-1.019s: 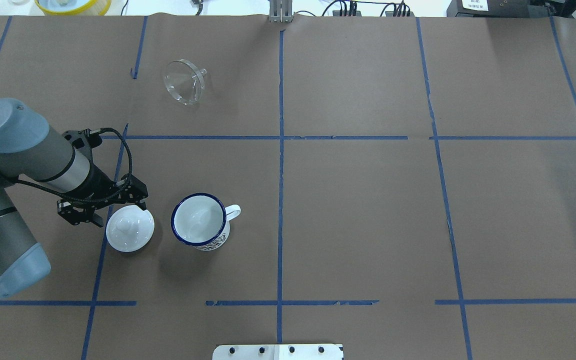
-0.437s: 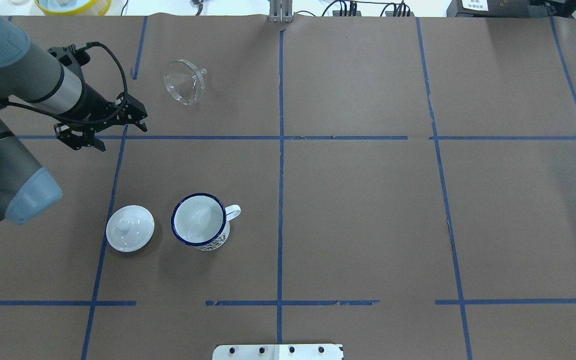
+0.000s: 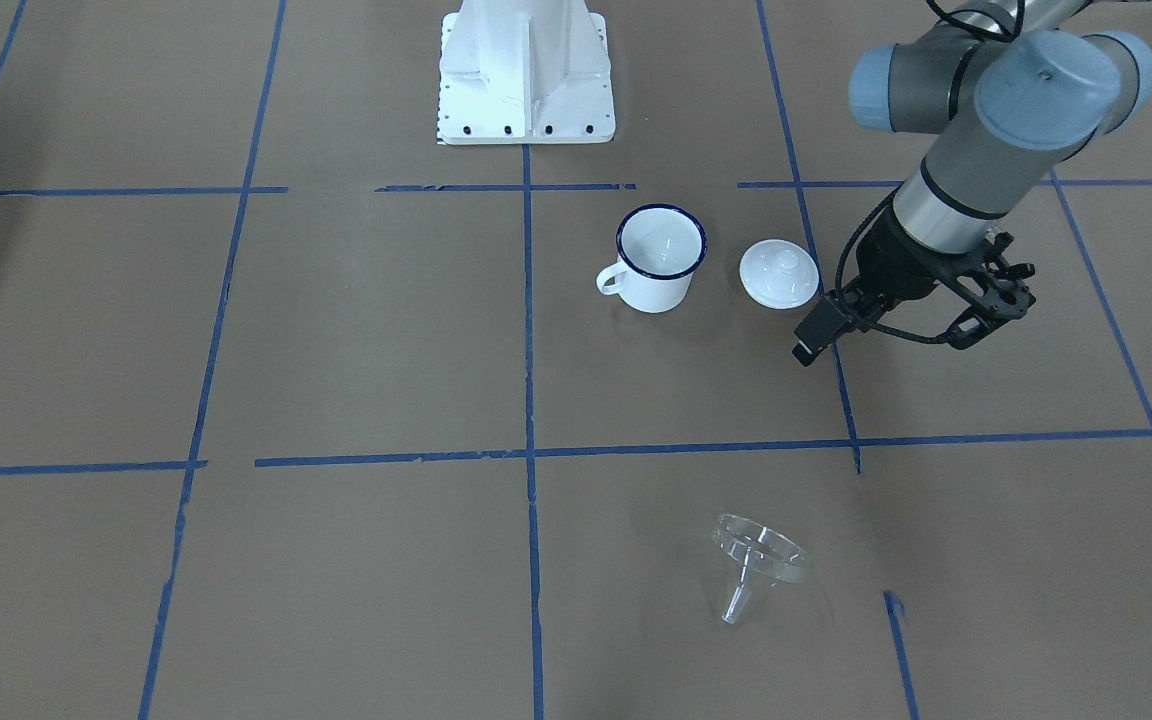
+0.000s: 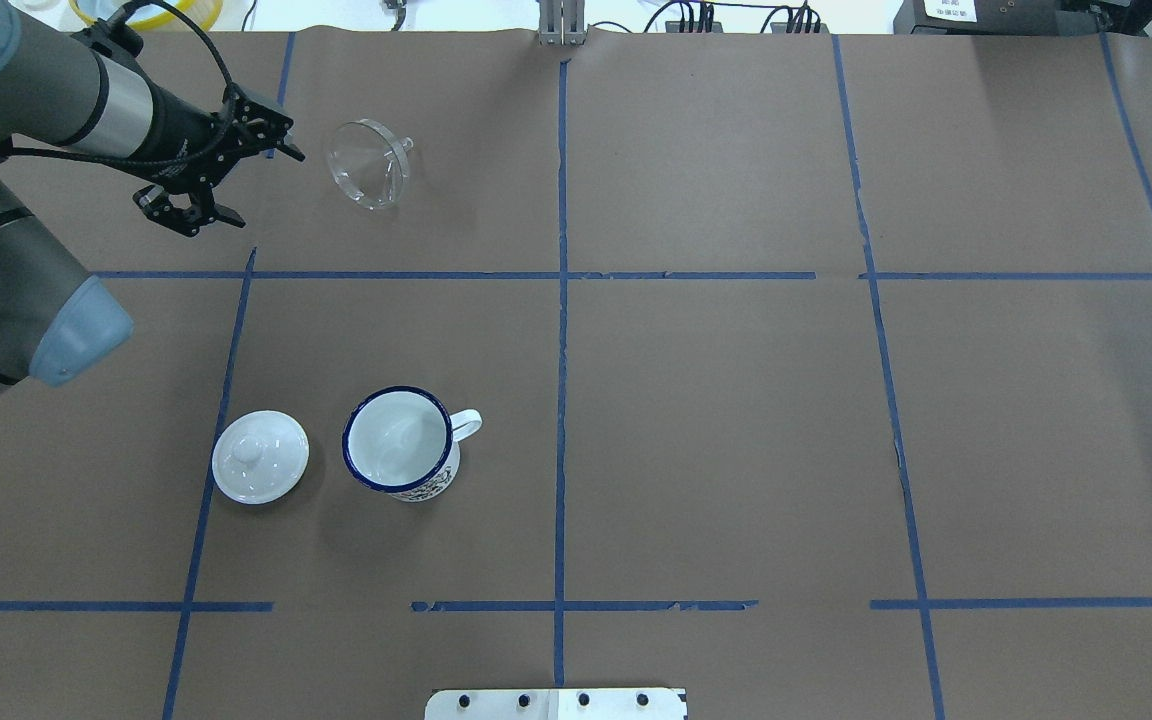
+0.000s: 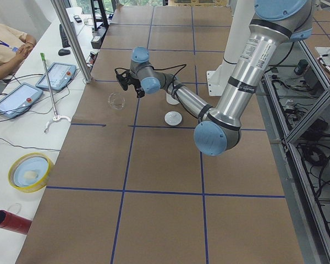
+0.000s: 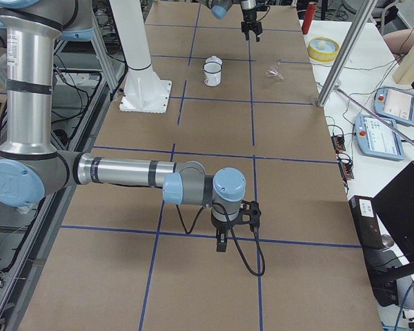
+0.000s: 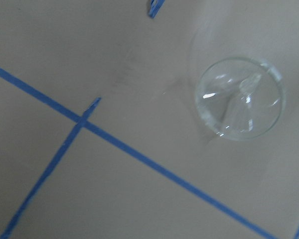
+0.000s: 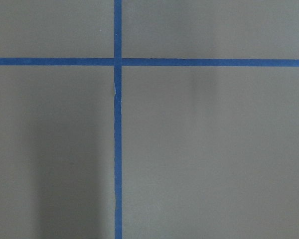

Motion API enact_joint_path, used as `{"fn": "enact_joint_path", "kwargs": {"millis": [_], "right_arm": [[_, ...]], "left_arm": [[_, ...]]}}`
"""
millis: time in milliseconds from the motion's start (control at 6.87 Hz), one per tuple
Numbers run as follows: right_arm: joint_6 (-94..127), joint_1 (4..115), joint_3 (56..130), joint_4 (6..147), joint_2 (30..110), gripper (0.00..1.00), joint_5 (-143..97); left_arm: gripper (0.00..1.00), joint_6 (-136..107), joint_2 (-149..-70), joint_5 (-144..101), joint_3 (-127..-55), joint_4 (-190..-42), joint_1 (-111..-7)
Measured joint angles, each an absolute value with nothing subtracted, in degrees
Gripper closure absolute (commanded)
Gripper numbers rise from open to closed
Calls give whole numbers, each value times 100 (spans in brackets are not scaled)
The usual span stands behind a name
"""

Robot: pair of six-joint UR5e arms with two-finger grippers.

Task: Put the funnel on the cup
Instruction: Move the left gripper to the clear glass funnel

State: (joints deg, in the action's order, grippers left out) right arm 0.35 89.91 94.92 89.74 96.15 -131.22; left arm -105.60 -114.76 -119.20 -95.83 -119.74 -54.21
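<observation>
My left gripper (image 4: 271,190) is hovering near the funnel (image 4: 368,165), jaws spread wide and holding nothing. The funnel is lying on its side on the counter (image 4: 716,400), well apart from the upright cup (image 4: 401,442) and the lid (image 4: 260,456) beside it. The right gripper (image 6: 222,243) is standing wide open, pointing down.

You see the black right claw (image 6: 221,241) only from the desk's (image 6: 297,193) end, but its jaws are wide open. From the left end, the left arm (image 5: 192,104) covers most of the white enamel mug (image 5: 168,100).
</observation>
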Motion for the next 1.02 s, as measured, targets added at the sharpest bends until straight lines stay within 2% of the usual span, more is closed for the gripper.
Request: {"fn": "enact_joint_path", "kwargs": {"millis": [437,1019], "right_arm": [[35,8991,9492,8974,9615,0,-13122],[35,8991,9492,8974,9615,0,-13122]], "left_arm": [[0,-12327,-11953,-10324,-8792,-12661,-5184],[6,-12849,-12048,-9444,-7836,-14229,-4757]]}}
